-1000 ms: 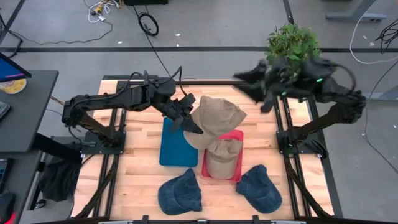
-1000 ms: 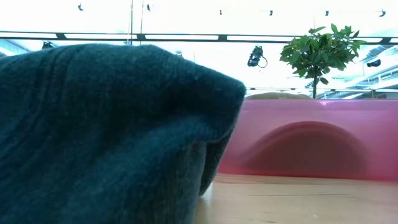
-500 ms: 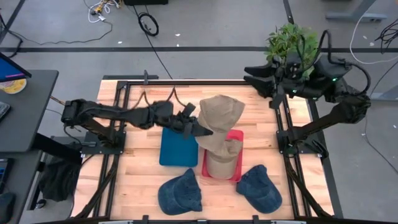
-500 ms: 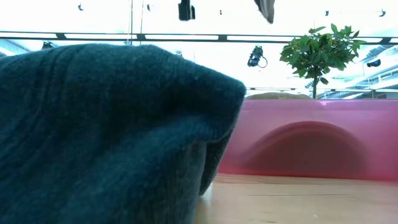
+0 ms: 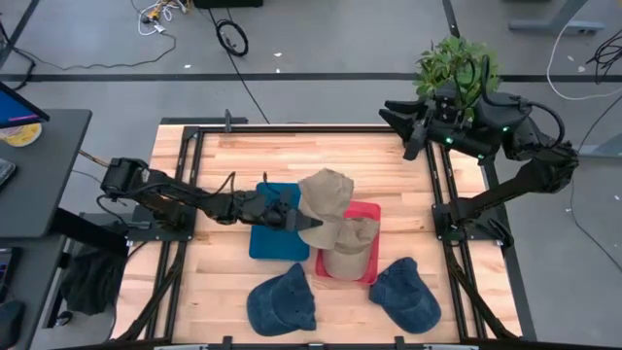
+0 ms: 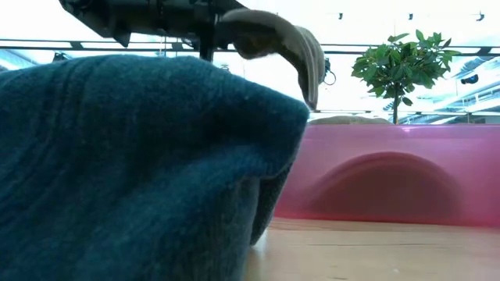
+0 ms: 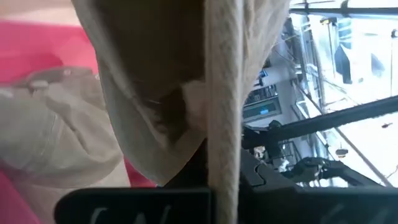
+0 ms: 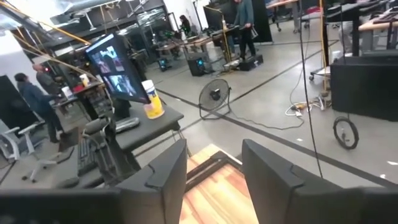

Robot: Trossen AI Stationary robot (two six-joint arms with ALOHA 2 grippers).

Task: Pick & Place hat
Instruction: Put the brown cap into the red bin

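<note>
My left gripper (image 5: 294, 219) is shut on a tan hat (image 5: 326, 192), held over the left edge of the red tray (image 5: 367, 212). A second tan hat (image 5: 348, 251) stands in that tray, just below the held one. Whether the two hats touch, I cannot tell. In the low view the held hat (image 6: 277, 39) shows high up, behind a dark blue hat (image 6: 117, 172). My right gripper (image 8: 214, 180) is open and raised above the table's far right corner (image 5: 403, 122), with nothing between its fingers. My left gripper pinches the tan hat's edge (image 7: 224, 118) between its two fingers on the side toward the table's left. The fingers come in level from the table's left. The hat's crown (image 5: 330, 187) bulges away from the gripper over the tray.
A blue mat (image 5: 272, 238) lies left of the tray, under my left gripper. Two denim hats (image 5: 282, 299) (image 5: 403, 294) rest near the table's front edge. A potted plant (image 5: 455, 63) stands beyond the far right corner. Bare wood lies along the far side.
My left gripper has come down with the tan hat, from high over the table's middle to just above the blue mat and the tray's left edge, and has rolled and levelled out. The hat has turned and sunk with it. My right gripper has turned a little in place.
</note>
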